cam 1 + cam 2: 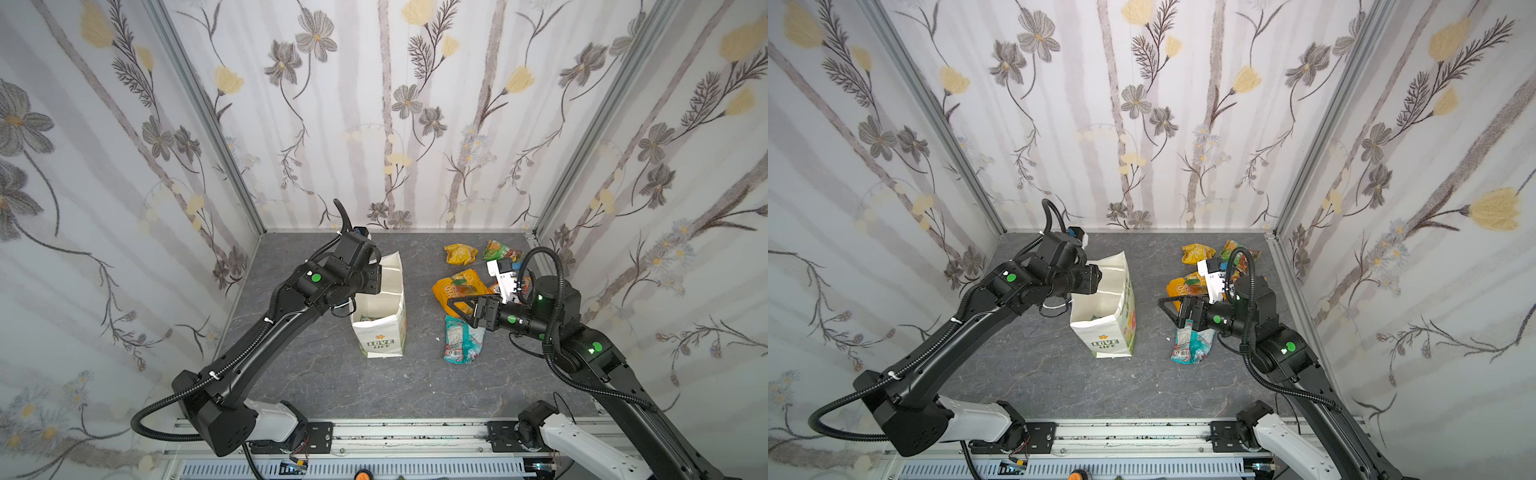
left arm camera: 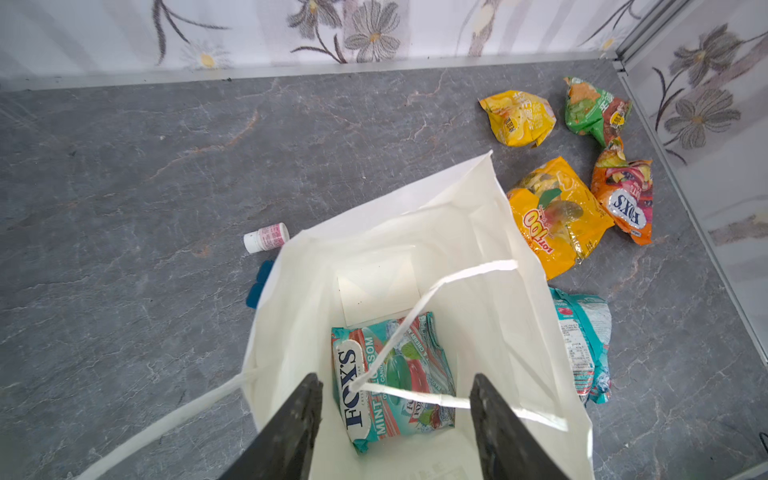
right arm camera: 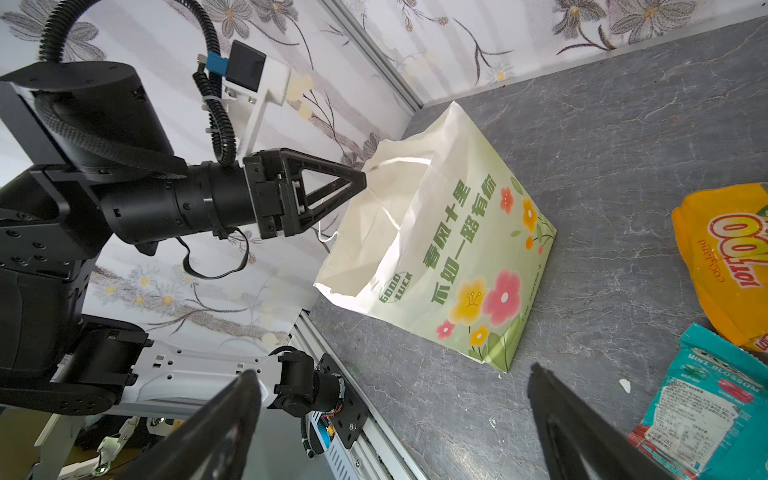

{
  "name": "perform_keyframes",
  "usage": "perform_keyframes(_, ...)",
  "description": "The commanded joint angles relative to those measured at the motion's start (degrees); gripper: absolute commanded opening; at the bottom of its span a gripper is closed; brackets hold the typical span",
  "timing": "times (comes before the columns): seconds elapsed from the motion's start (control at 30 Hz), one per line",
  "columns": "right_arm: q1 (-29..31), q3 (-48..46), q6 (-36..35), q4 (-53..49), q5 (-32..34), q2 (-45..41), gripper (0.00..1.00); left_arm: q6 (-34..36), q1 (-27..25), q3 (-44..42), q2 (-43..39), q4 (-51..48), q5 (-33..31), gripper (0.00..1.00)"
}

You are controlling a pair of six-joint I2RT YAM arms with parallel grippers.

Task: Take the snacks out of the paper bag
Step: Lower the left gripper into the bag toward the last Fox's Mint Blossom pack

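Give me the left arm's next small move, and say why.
Probably lower the left pincer straight into the paper bag. Its jaws stand open above the mouth, and a teal and white packet lies flat on the bottom directly below. A cord handle drapes across it, so go gently.

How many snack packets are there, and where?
6. Five lie on the table beside the paper bag: yellow packet, green packet, big orange-yellow packet, red-orange packet, teal packet. One mint packet sits inside the bag. More could hide under it.

Matt white paper bag [image 2: 478,232], glossy crinkled plastic snacks [image 2: 557,216], smooth stone-look table [image 2: 166,166].
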Motion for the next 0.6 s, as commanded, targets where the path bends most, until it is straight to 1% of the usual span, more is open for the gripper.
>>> perform_keyframes(0.0, 0.07, -0.02, -0.42, 2.54, -0.08, 0.31, 0.99, -0.51, 0.88, 1.74, 0.27, -3.02, -6.67, 0.43)
perform_keyframes(0.07, 0.14, 0.07, -0.41, 2.54, -0.17, 0.28, 0.99, -0.3, 1.64, 3.5, 1.98, -5.17, -8.22, 0.34)
perform_keyframes(0.13, 0.13, 0.07, -0.4, 2.45, -0.1, -0.04, 0.99, 0.07, 2.43, 4.5, 3.99, -5.78, -7.33, 0.25)
perform_keyframes(0.27, 0.08, -0.18, -0.31, 2.01, 0.35, -0.89, 0.99, 0.45, 2.81, 6.51, 8.53, -6.39, -3.72, 0.15)
perform_keyframes(0.4, 0.19, -0.46, -0.08, 1.76, 0.58, -1.64, 0.99, 0.41, 2.77, 7.22, 12.24, -6.41, -1.37, 0.12)
perform_keyframes(0.57, 0.14, -1.05, -0.16, 1.81, 1.14, -1.92, 0.99, 1.42, 2.26, 6.44, 14.92, -5.75, 5.33, 0.11)
